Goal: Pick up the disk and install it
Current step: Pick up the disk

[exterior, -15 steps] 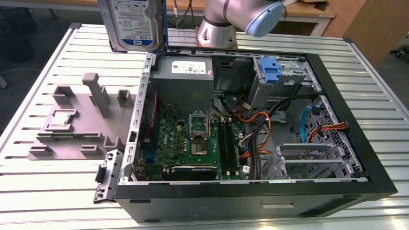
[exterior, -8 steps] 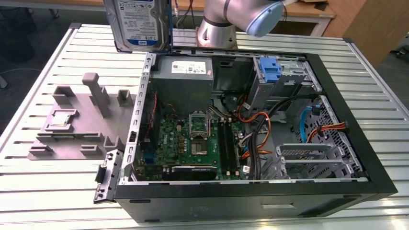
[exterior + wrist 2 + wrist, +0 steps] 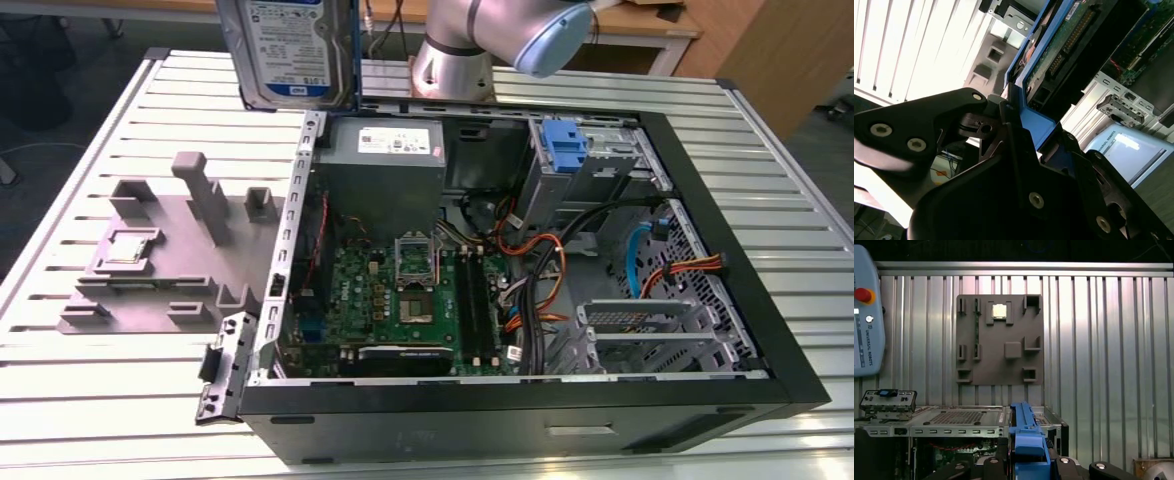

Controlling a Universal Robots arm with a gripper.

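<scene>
The jaws are closed on the blue rail [image 3: 1026,440] of the disk [image 3: 296,50] and hold it upright in the air, clear of the surface [image 3: 80,400]. In the exterior view it appears over the far corner of the open computer case [image 3: 534,420], at the exterior view's left, beyond the grey holder plate [image 3: 160,250].

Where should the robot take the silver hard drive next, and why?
Probably across toward the empty metal drive slots inside the open black computer case. The gripper is shut on the silver-grey metal hard drive with blue rails, high over the case's edge, away from those slots.
</scene>
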